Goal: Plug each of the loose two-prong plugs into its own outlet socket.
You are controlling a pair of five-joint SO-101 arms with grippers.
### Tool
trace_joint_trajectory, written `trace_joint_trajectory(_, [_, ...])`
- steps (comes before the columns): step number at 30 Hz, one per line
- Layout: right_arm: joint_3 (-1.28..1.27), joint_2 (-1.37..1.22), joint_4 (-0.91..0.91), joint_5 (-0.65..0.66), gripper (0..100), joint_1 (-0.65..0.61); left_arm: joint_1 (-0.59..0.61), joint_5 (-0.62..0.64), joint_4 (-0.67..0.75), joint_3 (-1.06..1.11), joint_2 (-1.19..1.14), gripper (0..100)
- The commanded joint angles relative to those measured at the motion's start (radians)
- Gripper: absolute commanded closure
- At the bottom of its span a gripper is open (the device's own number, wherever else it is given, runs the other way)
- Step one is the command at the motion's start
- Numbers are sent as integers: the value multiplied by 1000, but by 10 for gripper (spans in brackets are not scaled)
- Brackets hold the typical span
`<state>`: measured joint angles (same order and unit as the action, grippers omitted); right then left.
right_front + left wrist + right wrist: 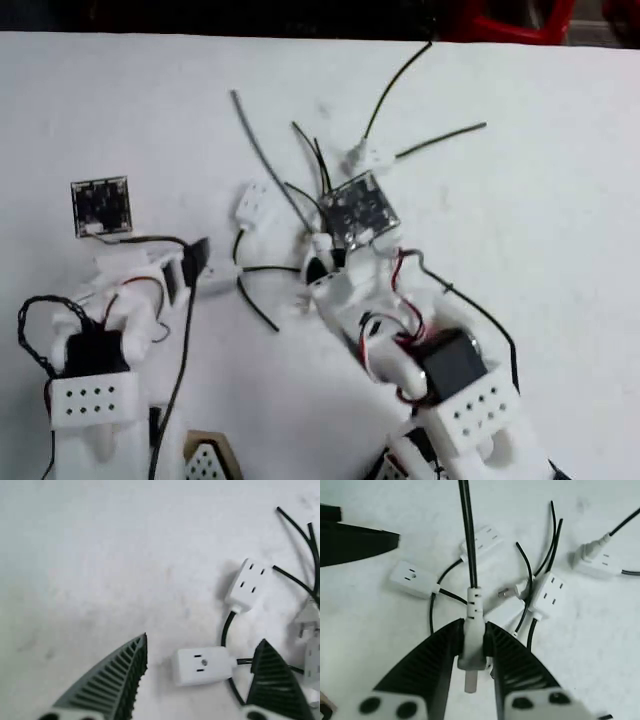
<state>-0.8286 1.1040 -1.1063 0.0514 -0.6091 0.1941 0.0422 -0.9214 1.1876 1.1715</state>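
While my left gripper [203, 641] stands spread wide with nothing in it, a white socket block [202, 666] lies on the table [100, 555] between its fingers, touching neither. Just beyond that lies a second socket block [248, 582] on its short black lead.

Further right, my right gripper [473, 625] is clamped on a white two-prong plug [472, 652]. The pads sit on the flat sides of its body, and its black cord [466, 530] runs straight out past the fingertips.

I judge the plug light, hard and rather slick, with a cord springy enough to twist it in my grip, so the flat sides near the prong end are the place to hold. The sockets look light too and would likely skate under a push. My left gripper should pinch one by its long sides first.

A pale stub pokes out behind my right pads — probably the prong end, but I cannot tell. Rightmost, among tangled leads, a far socket [597, 565] seems to have a plug seated already, though the joint is hard to make out.
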Motion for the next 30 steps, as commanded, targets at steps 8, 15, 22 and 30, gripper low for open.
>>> trace_joint_trajectory(8, [3, 125, -18, -9, 981, -143, -291, 63, -55, -229, 19, 673])
trace_joint_trajectory(15, [2, 122, -27, -11, 981, -205, -437, 63, -216, -385, 19, 673])
trace_joint_trajectory(22, [-78, 131, -7, -3, 981, -205, -538, 17, -324, -473, 16, 671])
trace_joint_trajectory(30, [-78, 131, -7, -3, 981, -203, -429, -23, -325, -473, 12, 670])
